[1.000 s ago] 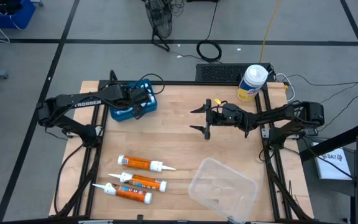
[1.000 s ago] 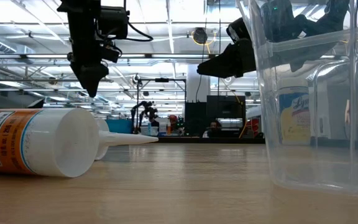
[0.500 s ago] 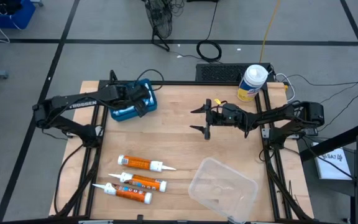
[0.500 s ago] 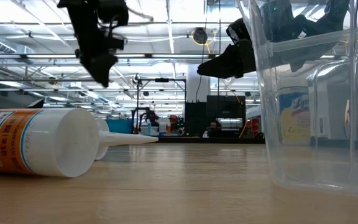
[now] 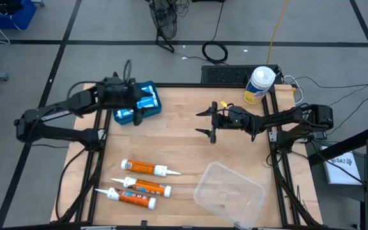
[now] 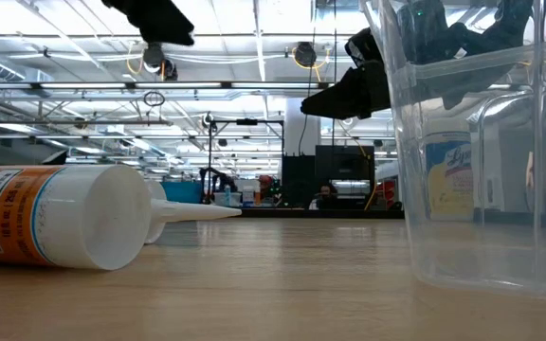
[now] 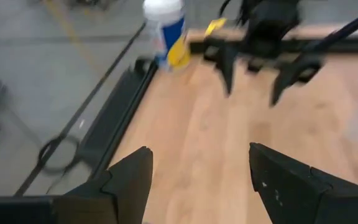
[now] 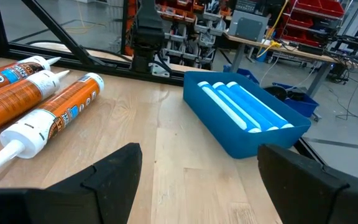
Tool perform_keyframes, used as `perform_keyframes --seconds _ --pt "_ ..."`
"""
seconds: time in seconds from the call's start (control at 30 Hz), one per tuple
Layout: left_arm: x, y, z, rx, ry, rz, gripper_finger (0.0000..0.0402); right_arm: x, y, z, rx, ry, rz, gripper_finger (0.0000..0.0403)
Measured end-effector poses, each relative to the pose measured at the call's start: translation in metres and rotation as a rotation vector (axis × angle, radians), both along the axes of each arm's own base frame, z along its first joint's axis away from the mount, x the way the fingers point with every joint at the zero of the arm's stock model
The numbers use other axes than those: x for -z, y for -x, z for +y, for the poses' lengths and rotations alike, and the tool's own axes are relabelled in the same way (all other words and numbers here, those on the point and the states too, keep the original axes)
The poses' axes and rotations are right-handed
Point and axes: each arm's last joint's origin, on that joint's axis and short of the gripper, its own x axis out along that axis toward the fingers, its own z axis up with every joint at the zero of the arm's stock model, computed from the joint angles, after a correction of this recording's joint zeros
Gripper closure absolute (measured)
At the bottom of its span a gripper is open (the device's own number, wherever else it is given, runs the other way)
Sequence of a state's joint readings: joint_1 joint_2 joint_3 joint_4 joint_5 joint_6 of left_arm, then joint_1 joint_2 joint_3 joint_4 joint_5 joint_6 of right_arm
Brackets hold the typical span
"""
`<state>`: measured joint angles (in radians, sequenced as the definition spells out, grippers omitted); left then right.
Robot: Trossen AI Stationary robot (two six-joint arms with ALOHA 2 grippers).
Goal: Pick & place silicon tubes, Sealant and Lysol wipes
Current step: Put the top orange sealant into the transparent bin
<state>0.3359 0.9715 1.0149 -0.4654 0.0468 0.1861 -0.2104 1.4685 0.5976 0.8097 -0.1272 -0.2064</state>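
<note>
High view: your left gripper (image 5: 137,102) hangs over the blue tray (image 5: 151,112) at the table's far left. The tray holds pale blue tubes (image 5: 147,101). From above you cannot tell how wide the fingers stand. Your right gripper (image 5: 207,122) waits mid-table, jaws spread, holding nothing. The Lysol wipes (image 5: 259,84) stand upright at the far right corner, just inside the table frame. Three orange sealant tubes (image 5: 140,184) lie together near the front left; the clear bin (image 5: 229,193) sits front right, well apart from them.

Low view: one sealant tube (image 6: 60,227) lies on its side, nozzle pointing away. The wipes canister shows blurred through the bin wall (image 6: 472,152).

Left wrist view: the fingers (image 7: 129,180) stand apart with nothing between them; bare wood below.

Right wrist view: the fingers (image 8: 114,171) are wide, empty. The tray's tubes (image 8: 241,106) lie side by side, smooth and round.

Handling, as judged: the wipes canister looks rigid, fairly light, with a slick label; take it around the body below the lid. It is fat, so you will need full opening. The sealant tubes look stiff and will roll; grip mid-barrel, across the axis.
</note>
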Motion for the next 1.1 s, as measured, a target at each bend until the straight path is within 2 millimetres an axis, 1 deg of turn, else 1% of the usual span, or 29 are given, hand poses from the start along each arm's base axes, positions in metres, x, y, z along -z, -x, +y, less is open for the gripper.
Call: perform_keyframes --seconds 0.07,0.13,0.2,0.3,0.43,0.7,0.83,0.93,1.1 --pt "0.004 0.007 -0.004 0.035 0.004 -0.055 0.0140 0.000 0.000 0.000 -0.001 0.007 0.001 0.0106" --pt "0.013 0.013 -0.008 0.086 0.034 -0.093 0.0144 0.000 0.000 0.000 -0.002 0.013 0.001 0.0106" --pt "0.025 0.016 -0.013 0.161 0.121 -0.128 0.0148 0.000 0.000 0.000 -0.002 0.015 0.001 0.0106" --pt "0.044 0.015 -0.019 0.236 0.276 -0.155 0.0151 0.000 0.000 0.000 -0.002 0.015 0.001 0.0106" --pt "0.066 0.012 -0.023 0.218 0.383 -0.117 0.0146 0.000 0.000 0.000 -0.002 0.016 0.001 0.0106" --pt "0.105 0.003 -0.026 0.207 0.450 0.029 0.0133 0.000 0.000 0.000 0.000 -0.001 -0.001 0.0106" --pt "0.109 -0.008 -0.033 0.218 0.491 0.071 0.0140 0.000 0.000 0.000 0.000 -0.003 -0.001 0.0106" --pt "0.107 -0.017 -0.043 0.197 0.462 0.097 0.0148 0.000 0.000 0.000 0.000 -0.003 -0.001 0.0106" --pt "0.105 -0.025 -0.067 0.183 0.454 0.272 0.0155 0.000 0.000 0.000 -0.002 0.014 0.001 0.0106"
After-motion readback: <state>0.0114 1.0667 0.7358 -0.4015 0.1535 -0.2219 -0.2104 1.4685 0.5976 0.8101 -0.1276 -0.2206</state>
